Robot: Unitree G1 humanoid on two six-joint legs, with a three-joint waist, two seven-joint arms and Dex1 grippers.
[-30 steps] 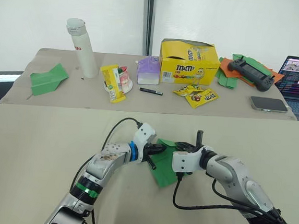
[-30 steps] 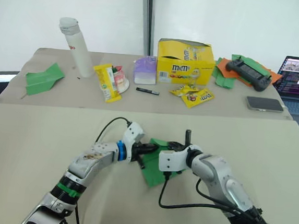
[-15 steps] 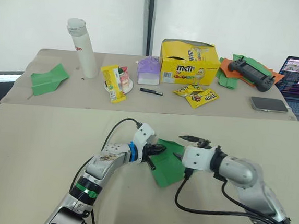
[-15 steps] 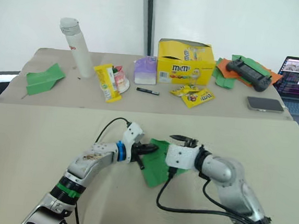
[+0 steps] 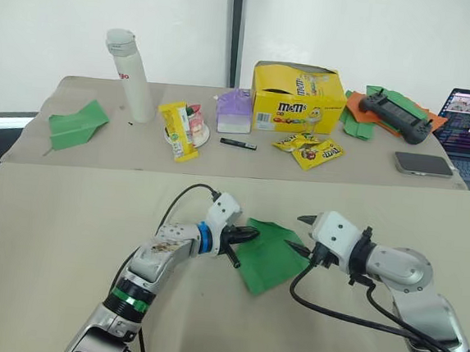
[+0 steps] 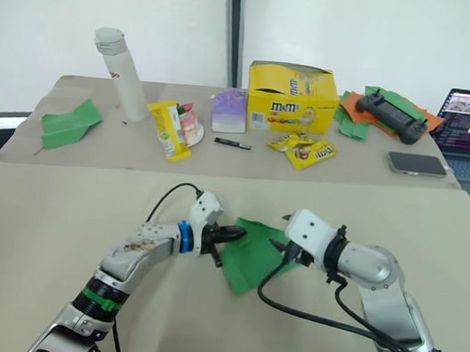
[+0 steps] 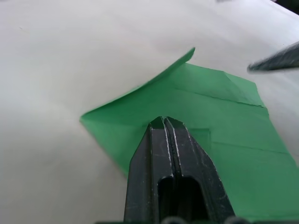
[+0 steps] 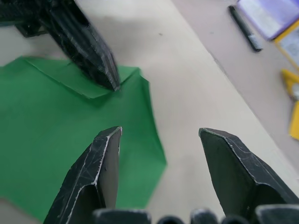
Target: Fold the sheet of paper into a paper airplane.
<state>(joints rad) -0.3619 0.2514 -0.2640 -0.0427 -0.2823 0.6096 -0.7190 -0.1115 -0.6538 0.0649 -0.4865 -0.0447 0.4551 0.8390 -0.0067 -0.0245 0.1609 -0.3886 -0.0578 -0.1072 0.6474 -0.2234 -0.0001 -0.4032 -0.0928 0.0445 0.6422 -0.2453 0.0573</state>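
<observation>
Head stereo pair: looks forward and down over the near table (image 5: 65,235) to the far cluttered table (image 5: 384,168); both eyes cover the same scene, slightly offset. Left wrist camera: very close, sighting along the pressed-together fingers (image 7: 170,154) onto the sheet of paper (image 7: 224,140). Right wrist camera: close, between its spread fingers (image 8: 100,163), facing the same sheet and the left gripper (image 8: 112,84).

A bright green creased sheet of paper (image 5: 272,256) lies on the plain beige tabletop (image 5: 65,235). Both black-fingered grippers, left (image 5: 244,236) and right (image 5: 303,234), have white housings; a blue ring bands the left wrist.
</observation>
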